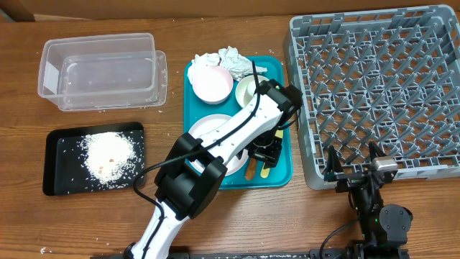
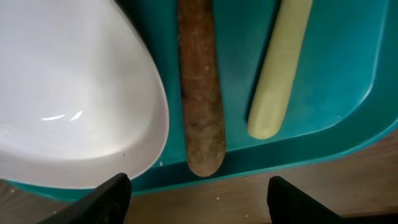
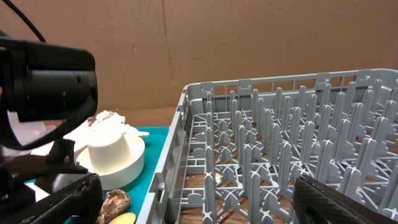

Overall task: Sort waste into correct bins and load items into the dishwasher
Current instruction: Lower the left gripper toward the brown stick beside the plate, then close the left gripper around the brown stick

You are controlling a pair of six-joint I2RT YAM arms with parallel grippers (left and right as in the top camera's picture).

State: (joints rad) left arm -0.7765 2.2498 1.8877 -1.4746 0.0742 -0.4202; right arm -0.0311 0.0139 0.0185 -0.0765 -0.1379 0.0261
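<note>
Left end effector (image 2: 199, 186) hangs wide and empty over the stick (image 2: 202, 93), which lies in the teal tray (image 2: 348, 93) between plate (image 2: 74, 93) and spoon (image 2: 280, 68). Dropping from here, I'd say a finger could strike the tray's rim or nip the plate's edge. Left arm stretches across the tray, wrist pointing down at its near corner.

A brown wooden table (image 1: 21, 93) with visible grain is seen spread under the whole scene, and behind its far edge a plain brown cardboard wall (image 3: 261, 37) is set upright, marked by one vertical fold.
</note>
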